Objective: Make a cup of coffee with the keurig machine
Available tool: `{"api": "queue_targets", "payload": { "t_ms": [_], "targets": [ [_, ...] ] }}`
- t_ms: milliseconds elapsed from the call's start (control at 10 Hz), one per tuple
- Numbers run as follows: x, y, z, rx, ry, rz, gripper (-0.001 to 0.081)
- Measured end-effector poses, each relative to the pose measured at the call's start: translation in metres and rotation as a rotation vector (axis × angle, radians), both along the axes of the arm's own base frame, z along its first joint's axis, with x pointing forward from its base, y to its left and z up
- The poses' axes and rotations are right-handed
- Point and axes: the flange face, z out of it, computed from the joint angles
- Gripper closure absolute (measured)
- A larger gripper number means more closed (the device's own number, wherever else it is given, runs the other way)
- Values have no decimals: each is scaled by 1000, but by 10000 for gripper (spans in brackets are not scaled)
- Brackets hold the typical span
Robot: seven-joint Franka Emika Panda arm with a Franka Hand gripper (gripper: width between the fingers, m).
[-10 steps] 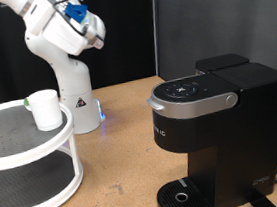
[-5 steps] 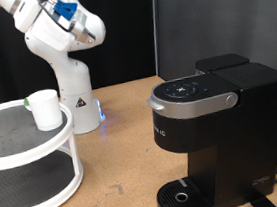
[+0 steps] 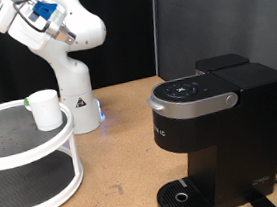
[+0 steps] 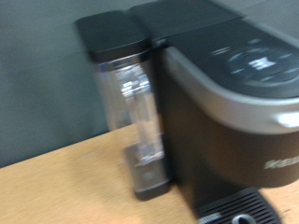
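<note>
Looking through the exterior view, I saw the arm (image 3: 54,27) folded high at the top left, above its white base (image 3: 75,106); the fingers were out of sight in my wrist view and unclear in the exterior one, so I could not tell whether they were open or closed. My wrist view faced the keurig machine (image 4: 224,103) and its clear water tank (image 4: 131,112), blurred. The cup (image 3: 46,109) stood upright on the top tier of a white two-tier stand (image 3: 29,156) on the wooden worktop (image 3: 125,165), well apart from the machine, whose lid was down and whose round drip tray (image 3: 179,194) held nothing.
</note>
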Motion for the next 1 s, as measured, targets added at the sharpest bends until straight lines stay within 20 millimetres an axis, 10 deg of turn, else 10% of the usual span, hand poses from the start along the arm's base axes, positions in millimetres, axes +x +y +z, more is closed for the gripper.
{"api": "queue_targets", "payload": {
  "t_ms": [1000],
  "targets": [
    [-81,-54,7,9,-110,-54,805]
  ]
}}
